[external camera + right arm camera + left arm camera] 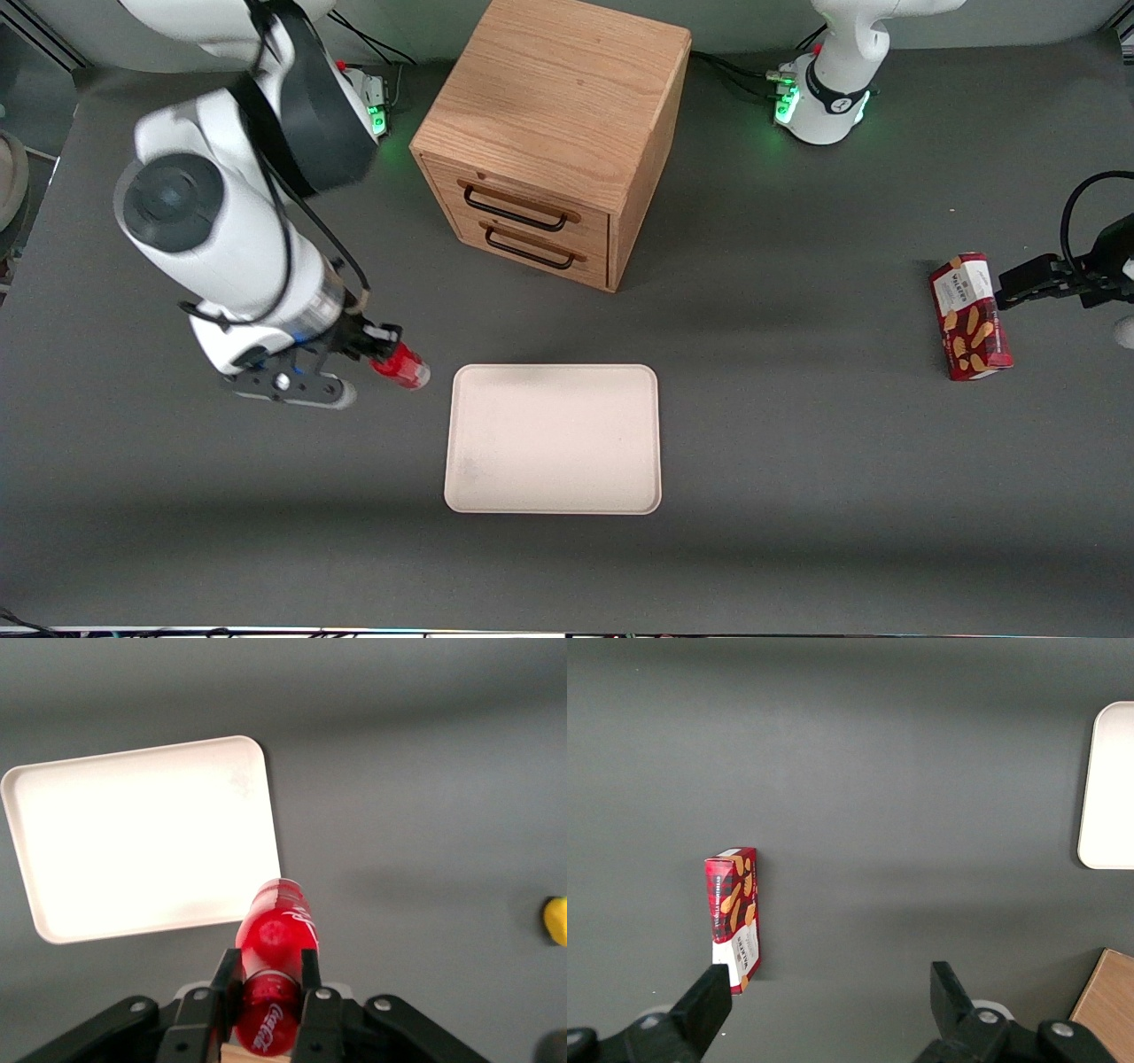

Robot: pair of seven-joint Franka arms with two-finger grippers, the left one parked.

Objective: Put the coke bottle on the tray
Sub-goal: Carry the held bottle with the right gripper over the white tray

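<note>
Coke bottle (273,979) sits clamped between the two fingers of the right gripper (376,347) — the pads press on its red body from both sides, and the white script shows on it in the right wrist view. Held above the dark table (797,443), the bottle (401,364) is tilted, one end poking out toward the tray (554,439). It hangs just beside the tray's rim at the working arm's end, not over the tray itself. The tray lies flat and bare — pale cream-pink, with rounded corners. A wooden drawer cabinet (554,142) stands farther from the front camera than the tray. A red snack box (970,316) lies toward the parked arm's end of the table.
</note>
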